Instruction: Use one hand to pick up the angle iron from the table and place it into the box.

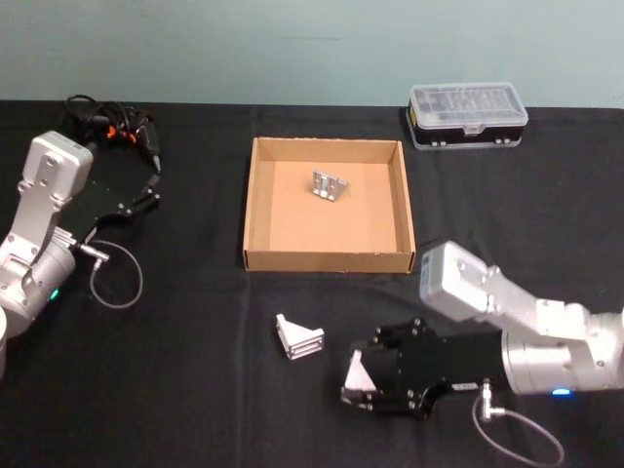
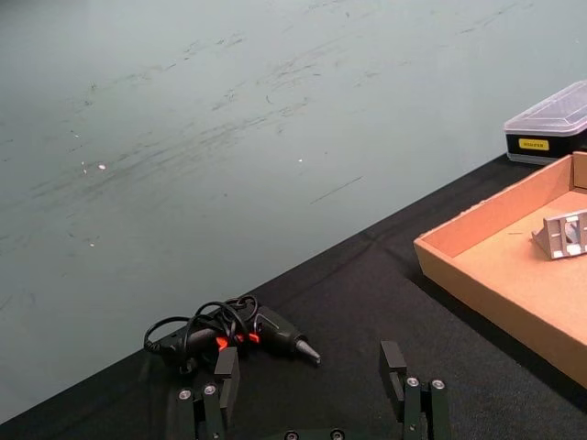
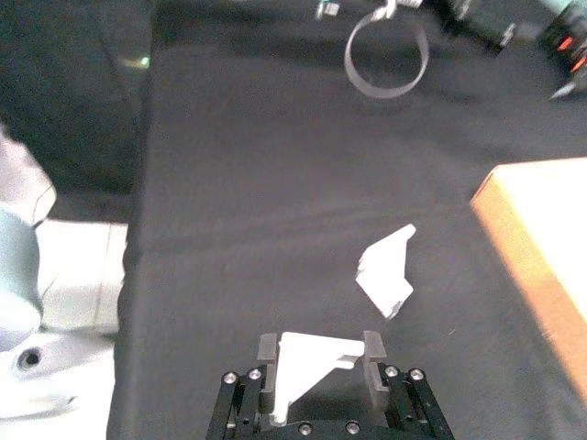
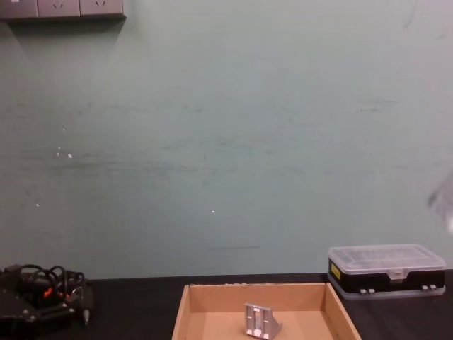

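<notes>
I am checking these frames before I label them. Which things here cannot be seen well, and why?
1. Chest view: front of the box, cut off by the lower edge.
2. Head view: whether the held iron is off the table; the right gripper hides its underside.
3. Head view: contents of the case, too small to tell.
4. Left wrist view: body of the left gripper, cut off by the lower edge.

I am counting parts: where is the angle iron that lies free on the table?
Head view: the free angle iron lies on the table in front of the box, just left of the right gripper, which grips a second angle iron.
</notes>
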You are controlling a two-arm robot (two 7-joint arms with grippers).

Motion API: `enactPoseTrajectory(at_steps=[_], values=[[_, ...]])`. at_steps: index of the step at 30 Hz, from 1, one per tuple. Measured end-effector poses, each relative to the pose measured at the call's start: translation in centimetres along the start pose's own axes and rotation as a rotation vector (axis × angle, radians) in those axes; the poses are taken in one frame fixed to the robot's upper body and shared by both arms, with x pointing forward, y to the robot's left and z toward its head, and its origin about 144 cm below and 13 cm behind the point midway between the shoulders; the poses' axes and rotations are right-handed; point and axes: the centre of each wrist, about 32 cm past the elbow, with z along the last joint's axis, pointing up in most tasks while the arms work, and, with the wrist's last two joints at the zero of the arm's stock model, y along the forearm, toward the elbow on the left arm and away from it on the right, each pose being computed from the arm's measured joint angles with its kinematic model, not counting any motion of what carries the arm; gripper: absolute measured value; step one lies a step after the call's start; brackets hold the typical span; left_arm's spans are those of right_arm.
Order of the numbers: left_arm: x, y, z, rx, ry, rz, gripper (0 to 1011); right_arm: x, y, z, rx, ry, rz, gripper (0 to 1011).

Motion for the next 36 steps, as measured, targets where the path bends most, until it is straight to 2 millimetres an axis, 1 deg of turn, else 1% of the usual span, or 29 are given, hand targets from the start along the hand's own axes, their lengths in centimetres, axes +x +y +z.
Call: enactPoseTrajectory(at_steps=[7,12,17,18,23,26,30,33,36], values=[[0.0,0.0,0.0,0.000,0.000,0.000,1000,1.0,-1.9,2.2,0.075,-0.038,-0.076,568],[0.0,0.0,0.0,0.000,0.000,0.000,1000,1.8,-3.0,2.9,0.095,-0.060,-0.135,568],[0.0,0.0,0.0,0.000,0.000,0.000,1000,3.1,-3.8,3.2,0.101,-0.086,-0.214,568],[0.0,0.0,0.0,0.000,0.000,0.000,1000,3.1,-3.8,3.2,0.101,-0.086,-0.214,568],[0.0,0.0,0.0,0.000,0.000,0.000,1000,4.9,-3.9,3.2,0.100,-0.108,-0.282,569],[0.0,0.0,0.0,0.000,0.000,0.000,1000,6.3,-3.4,2.9,0.102,-0.107,-0.319,568],[0.0,0.0,0.0,0.000,0.000,0.000,1000,7.3,-2.9,2.6,0.106,-0.096,-0.340,569],[0.0,0.0,0.0,0.000,0.000,0.000,1000,8.5,-2.2,2.2,0.106,-0.085,-0.357,568],[0.0,0.0,0.0,0.000,0.000,0.000,1000,9.1,-1.7,1.9,0.099,-0.078,-0.363,568]])
